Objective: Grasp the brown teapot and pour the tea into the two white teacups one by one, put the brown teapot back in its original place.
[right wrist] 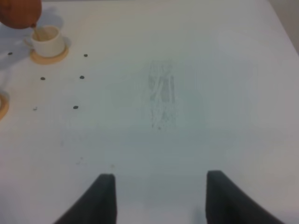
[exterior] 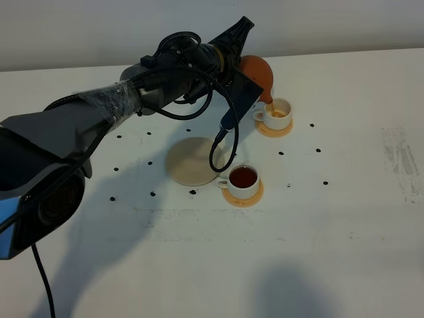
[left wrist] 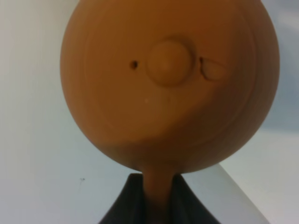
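Counter [exterior: 344, 252]: white, matte.
Black dots [exterior: 318, 150]: small, scattered across the middle, 9 to 3 o'clock.
Scuffed patch [exterior: 401, 162]: grey streaks, 3 o'clock.
Wall [exterior: 331, 26]: pale, 12 o'clock.

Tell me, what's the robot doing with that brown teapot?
It's pouring tea. The left gripper holds the brown teapot by its handle, tipped over the far white teacup, and tea runs from the spout into it. The near white teacup is already full of dark tea. The round beige coaster has nothing on it. The right gripper hangs open over bare table, holding nothing.
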Action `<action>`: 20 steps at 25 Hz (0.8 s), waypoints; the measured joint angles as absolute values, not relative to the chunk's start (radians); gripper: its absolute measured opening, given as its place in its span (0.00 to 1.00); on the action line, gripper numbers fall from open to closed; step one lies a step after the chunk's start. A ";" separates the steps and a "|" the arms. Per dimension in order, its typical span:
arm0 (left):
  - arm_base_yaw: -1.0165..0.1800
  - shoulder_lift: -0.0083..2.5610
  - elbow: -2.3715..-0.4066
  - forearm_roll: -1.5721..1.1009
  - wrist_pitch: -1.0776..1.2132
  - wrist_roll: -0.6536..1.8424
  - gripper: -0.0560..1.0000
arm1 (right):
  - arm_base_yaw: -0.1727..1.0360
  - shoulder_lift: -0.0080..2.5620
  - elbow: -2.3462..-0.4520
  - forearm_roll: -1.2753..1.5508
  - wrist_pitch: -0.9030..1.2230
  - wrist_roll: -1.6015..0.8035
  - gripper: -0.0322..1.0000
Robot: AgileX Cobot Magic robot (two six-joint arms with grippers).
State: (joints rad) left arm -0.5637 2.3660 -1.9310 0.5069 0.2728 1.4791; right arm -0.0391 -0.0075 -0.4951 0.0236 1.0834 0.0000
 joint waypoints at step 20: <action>-0.572 2.366 -1.931 0.544 0.248 1.478 0.15 | -0.039 -0.007 -0.495 0.024 1.083 0.000 0.46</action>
State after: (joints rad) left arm -0.5722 2.3660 -1.9310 0.5441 0.2481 1.4782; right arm -0.0391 -0.0075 -0.4951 0.0236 1.0834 0.0000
